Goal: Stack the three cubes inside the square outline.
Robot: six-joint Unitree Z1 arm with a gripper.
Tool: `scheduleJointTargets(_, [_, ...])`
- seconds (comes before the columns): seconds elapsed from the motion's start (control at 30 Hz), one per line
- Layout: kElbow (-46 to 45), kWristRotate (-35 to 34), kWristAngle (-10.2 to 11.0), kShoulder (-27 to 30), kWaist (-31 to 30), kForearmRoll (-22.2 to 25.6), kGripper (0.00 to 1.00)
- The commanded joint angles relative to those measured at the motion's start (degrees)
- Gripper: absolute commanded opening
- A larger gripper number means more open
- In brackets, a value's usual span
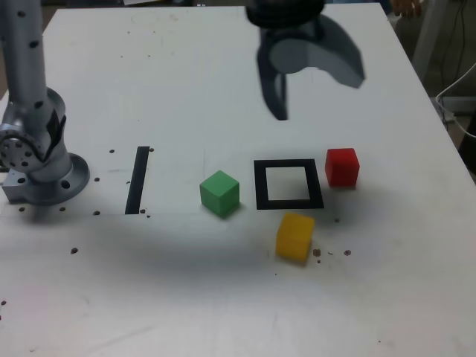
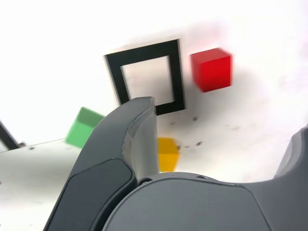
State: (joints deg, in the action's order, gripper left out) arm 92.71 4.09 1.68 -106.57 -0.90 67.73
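Note:
Three cubes lie apart on the white table, none inside the square outline point(image 1: 260, 186). The green cube point(image 1: 219, 193) sits to the exterior view's left of the outline. The red cube point(image 1: 342, 166) is close to its right side, and the yellow cube point(image 1: 294, 236) is just in front of it. My gripper point(image 1: 318, 95) hangs open and empty high above the table, behind the outline. In the wrist view the gripper point(image 2: 224, 115) is also open. Beyond its fingers point(image 2: 139, 125) lie the outline point(image 2: 114, 79), the red cube point(image 2: 211, 70), the green cube point(image 2: 84, 127) and the partly hidden yellow cube point(image 2: 167, 153).
A straight black stripe point(image 1: 137, 179) is taped down at the exterior view's left of the green cube. The arm's metal base point(image 1: 37, 160) stands at the far left. Small dark specks dot the table. Its right edge point(image 1: 446, 126) borders cables and furniture legs.

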Motion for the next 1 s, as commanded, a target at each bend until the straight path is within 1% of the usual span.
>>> scheduleJointTargets(0.0, [2.2,-0.1,-0.1,-2.7,0.1,0.2,0.95])
scheduleJointTargets(0.27, [4.6,-0.1,-0.6,-10.1,0.9,0.0,0.99])
scheduleJointTargets(0.43, [5.9,-0.6,-0.7,-12.9,1.2,-0.2,0.98])
scheduleJointTargets(0.57, [6.6,-2.5,0.0,-14.6,1.3,-0.1,0.93])
scheduleJointTargets(0.73, [7.0,-4.7,1.6,-15.6,1.4,2.0,0.82])
scheduleJointTargets(0.83, [7.2,-5.0,1.5,-16.4,1.4,2.3,0.78])
scheduleJointTargets(0.97, [6.8,-4.9,1.1,-17.2,1.4,0.2,0.76])
